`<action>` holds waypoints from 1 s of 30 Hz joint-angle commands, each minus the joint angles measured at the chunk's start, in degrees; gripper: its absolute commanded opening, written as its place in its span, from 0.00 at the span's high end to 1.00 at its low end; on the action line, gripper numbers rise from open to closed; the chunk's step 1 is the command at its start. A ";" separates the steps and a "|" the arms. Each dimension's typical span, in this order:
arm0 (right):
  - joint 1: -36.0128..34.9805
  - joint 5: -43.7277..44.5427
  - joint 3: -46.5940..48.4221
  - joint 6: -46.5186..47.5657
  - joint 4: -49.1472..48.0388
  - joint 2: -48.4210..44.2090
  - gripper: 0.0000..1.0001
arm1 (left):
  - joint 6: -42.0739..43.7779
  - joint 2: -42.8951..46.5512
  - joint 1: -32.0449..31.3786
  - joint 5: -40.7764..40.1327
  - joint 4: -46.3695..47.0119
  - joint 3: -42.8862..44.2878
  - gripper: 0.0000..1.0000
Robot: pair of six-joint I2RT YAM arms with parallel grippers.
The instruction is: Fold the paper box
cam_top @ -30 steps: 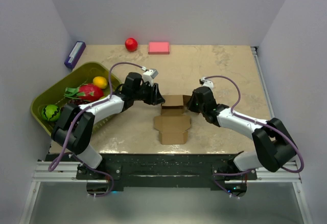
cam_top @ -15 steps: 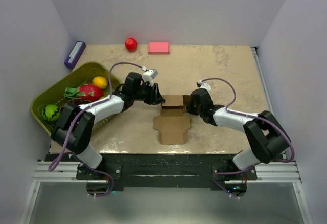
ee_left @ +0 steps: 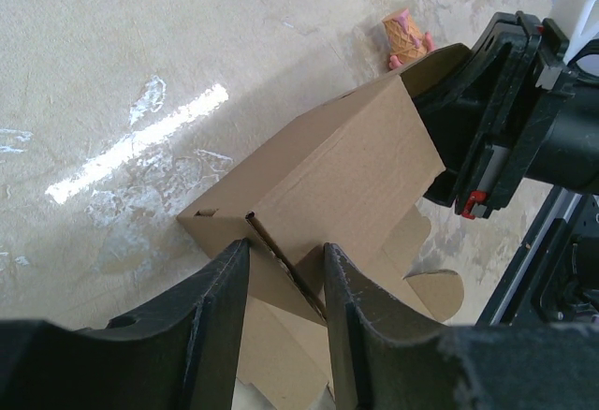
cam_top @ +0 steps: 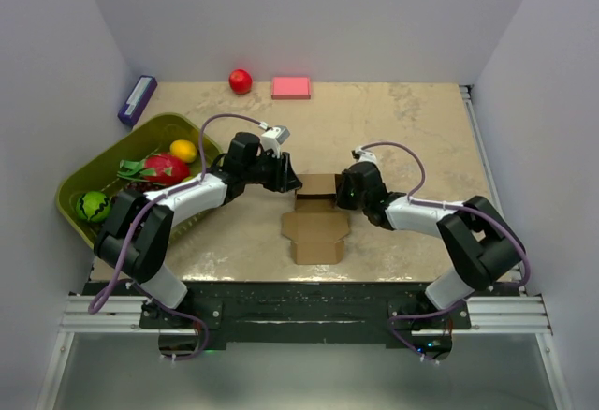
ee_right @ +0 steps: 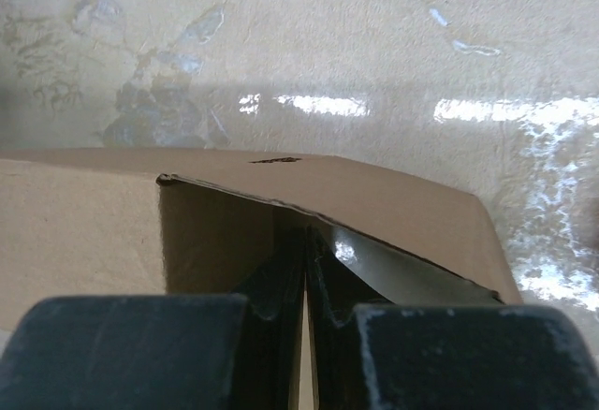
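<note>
The paper box (cam_top: 316,227) is brown cardboard in the middle of the table. Its far part is raised into a hollow sleeve and its flaps lie flat toward me. My left gripper (cam_top: 295,183) is at the sleeve's left end. In the left wrist view the box (ee_left: 346,167) fills the middle, and the left gripper (ee_left: 285,256) is open with a thin flap edge running slantwise between its fingers. My right gripper (cam_top: 342,190) is at the sleeve's right end. In the right wrist view it (ee_right: 306,237) is shut, fingertips tucked under the box's top panel (ee_right: 393,199).
A green basket (cam_top: 80,206) of toy fruit stands at the left. A purple box (cam_top: 137,99), a red ball (cam_top: 241,80) and a pink block (cam_top: 291,87) lie along the far edge. A small pinkish object (ee_left: 405,36) lies beyond the box.
The right gripper has closed and slid left into the box's right end. The left gripper and the box have hardly moved.
</note>
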State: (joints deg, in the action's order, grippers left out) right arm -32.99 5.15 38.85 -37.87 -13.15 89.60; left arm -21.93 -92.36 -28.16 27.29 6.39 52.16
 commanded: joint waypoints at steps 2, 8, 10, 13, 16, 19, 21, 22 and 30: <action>-0.76 -1.36 0.88 0.43 -2.67 1.36 0.94 | 1.10 -0.81 -0.31 0.13 -0.42 1.01 0.59; -1.90 -0.84 0.09 -0.80 -3.99 3.30 0.94 | 1.19 -0.72 -0.31 0.05 -0.42 1.01 0.59; -1.99 -0.40 0.08 -1.24 -3.47 3.65 0.95 | 1.19 -0.63 -0.31 0.05 -0.42 1.10 0.59; -1.90 0.39 0.17 -1.16 -2.41 2.69 0.95 | 1.37 -0.46 -0.31 -0.22 -0.59 1.10 0.59; -1.90 1.35 0.52 -0.37 0.48 -1.08 0.89 | 1.54 -0.54 -0.31 -0.57 -0.77 1.10 0.59; -1.90 1.62 0.96 0.60 4.96 -6.36 0.74 | 1.63 -0.63 -0.31 -0.74 -0.86 1.19 0.59; -1.90 1.80 1.23 1.39 9.27 -10.56 0.62 | 1.72 -0.63 -0.31 -0.83 -0.94 1.36 0.59; -1.99 2.14 1.31 1.74 10.76 -11.63 0.55 | 1.81 -0.54 -0.31 -0.92 -1.03 1.28 0.59; -1.90 6.71 2.54 3.41 26.23 -22.01 0.41 | 1.98 -0.37 -0.31 -1.18 -1.12 1.36 0.60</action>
State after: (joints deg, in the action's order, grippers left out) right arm -34.50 8.38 39.00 -36.16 5.04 71.18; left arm -21.65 -92.38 -28.21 26.96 6.31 52.29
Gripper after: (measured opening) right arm 0.571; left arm 0.409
